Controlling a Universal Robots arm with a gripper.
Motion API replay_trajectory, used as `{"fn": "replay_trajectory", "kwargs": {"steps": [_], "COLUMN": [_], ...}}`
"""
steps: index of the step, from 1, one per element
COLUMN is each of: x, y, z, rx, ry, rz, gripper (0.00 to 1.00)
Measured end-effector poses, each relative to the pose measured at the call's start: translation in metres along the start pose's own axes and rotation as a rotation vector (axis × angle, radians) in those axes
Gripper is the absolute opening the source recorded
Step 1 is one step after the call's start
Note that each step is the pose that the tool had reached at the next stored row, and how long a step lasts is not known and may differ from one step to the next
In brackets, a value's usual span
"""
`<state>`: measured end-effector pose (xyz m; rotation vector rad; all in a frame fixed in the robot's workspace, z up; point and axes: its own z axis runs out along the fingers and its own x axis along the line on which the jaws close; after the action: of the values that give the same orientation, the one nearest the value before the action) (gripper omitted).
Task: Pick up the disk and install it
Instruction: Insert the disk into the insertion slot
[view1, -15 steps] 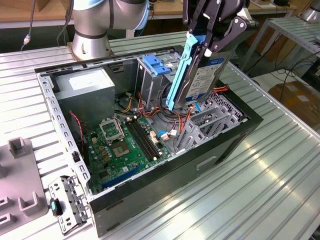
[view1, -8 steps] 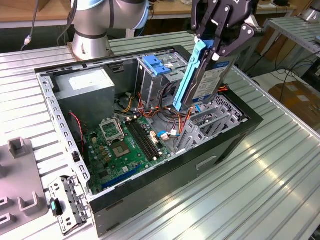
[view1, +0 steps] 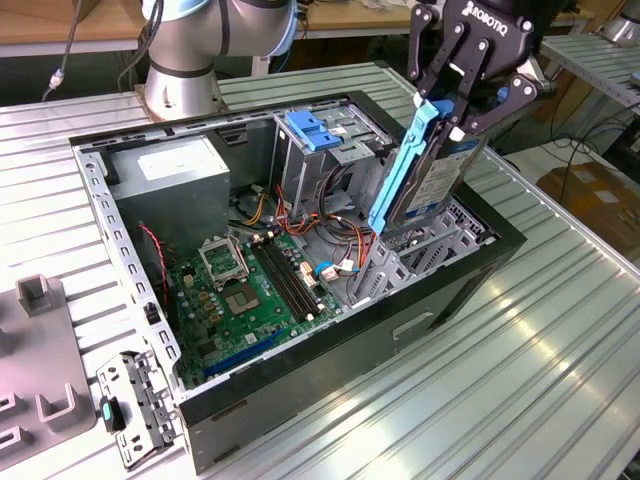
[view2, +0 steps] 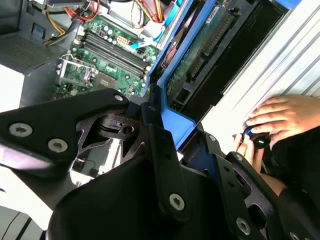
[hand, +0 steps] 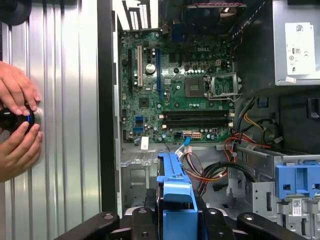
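Note:
My gripper (view1: 455, 115) is shut on the disk (view1: 440, 190), a silver-black drive with blue side rails. It holds the disk steeply tilted, almost on end. The disk's lower end sits at the drive bay (view1: 440, 240) in the corner of the open computer case (view1: 400, 320) on the exterior view's right. Whether it touches the bay I cannot tell. In the second wrist view the disk (view2: 200, 45) shows its green circuit board between the black fingers (view2: 150, 130). In the first wrist view its blue rail (hand: 175, 190) rises from the gripper (hand: 176, 220) over the case.
Inside the case lie the motherboard (view1: 250, 290), a grey power supply box (view1: 175, 175), loose cables and a blue slotted bracket (view1: 320, 130). A person's hands (hand: 17, 120) hold a small black object on the ribbed table beside the case. A loose metal bracket (view1: 135, 405) lies nearby.

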<state>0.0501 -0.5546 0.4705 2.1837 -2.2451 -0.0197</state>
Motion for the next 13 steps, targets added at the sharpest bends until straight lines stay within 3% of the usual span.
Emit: {"fn": "replay_trajectory", "kwargs": {"steps": [3, 7, 13], "x": [0.0003, 0.0005, 0.0018], "y": [-0.0041, -0.0057, -0.0090], "z": [0.0014, 0.0034, 0.0140], "rx": [0.0073, 0.0287, 0.0304], "ry": [0.0002, -0.0003, -0.0004], "rz": [0.000, -0.001, 0.003], "gripper": [0.37, 0.37, 0.37]}}
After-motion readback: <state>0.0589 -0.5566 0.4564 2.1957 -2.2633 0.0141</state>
